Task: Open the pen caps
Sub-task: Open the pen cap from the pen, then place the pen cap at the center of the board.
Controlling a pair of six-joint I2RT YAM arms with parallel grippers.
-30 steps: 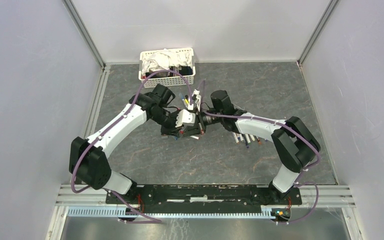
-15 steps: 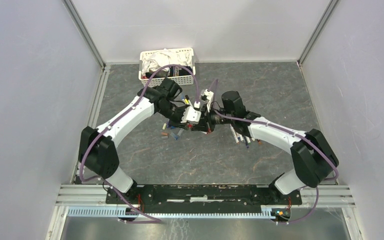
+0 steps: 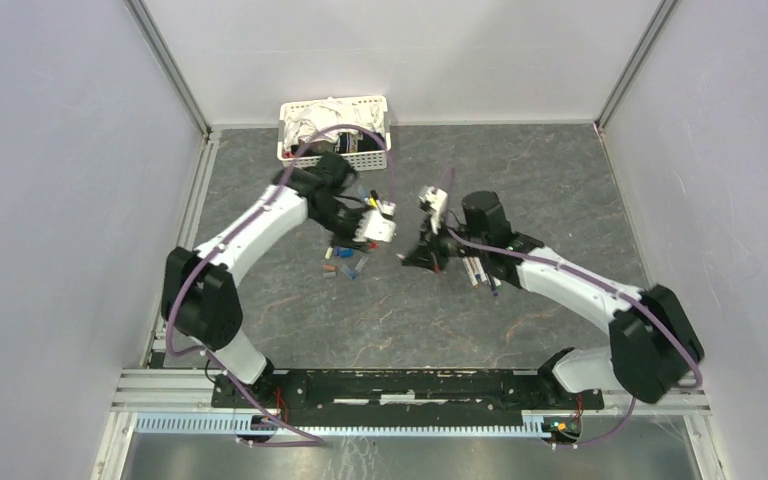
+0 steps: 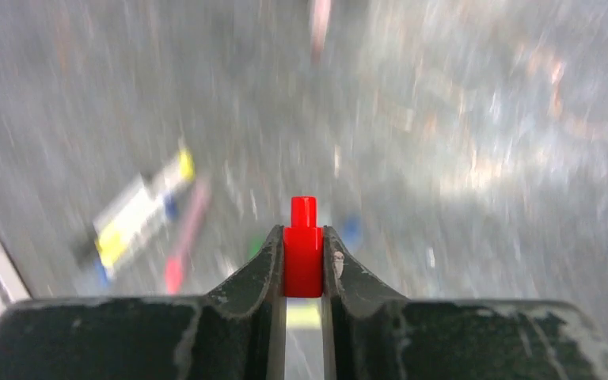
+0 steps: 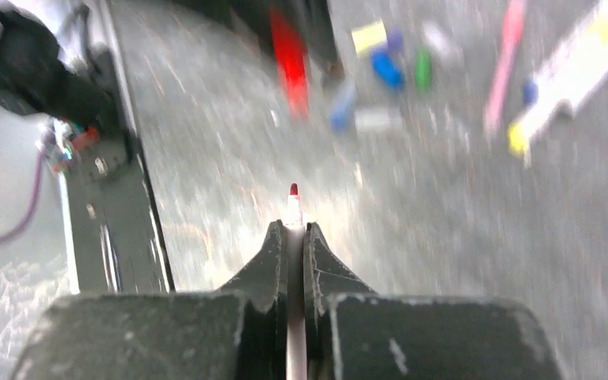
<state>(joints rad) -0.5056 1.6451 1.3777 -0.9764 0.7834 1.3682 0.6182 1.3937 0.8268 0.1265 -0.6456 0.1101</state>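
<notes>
My left gripper (image 4: 303,237) is shut on a red pen cap (image 4: 303,260), whose narrow end sticks out past the fingertips. My right gripper (image 5: 294,233) is shut on a thin white pen (image 5: 293,207) with a bare red tip. From above, the left gripper (image 3: 368,236) and right gripper (image 3: 407,258) hang a short gap apart over the mat. Several loose caps (image 3: 340,264) lie below the left gripper. More pens (image 3: 480,272) lie by the right forearm, and others (image 3: 366,196) sit behind the left wrist.
A white slotted basket (image 3: 290,135) of cloths stands at the back, close behind the left arm. Blurred pens with yellow ends (image 4: 138,214) and a pink one (image 4: 186,237) lie on the grey mat. Metal rails (image 3: 185,210) edge the mat on the left.
The two grippers, pressed together at the centre a second ago, have pulled apart. The red cap went back toward the basket with my left gripper, and the pen went right with my right one.
</notes>
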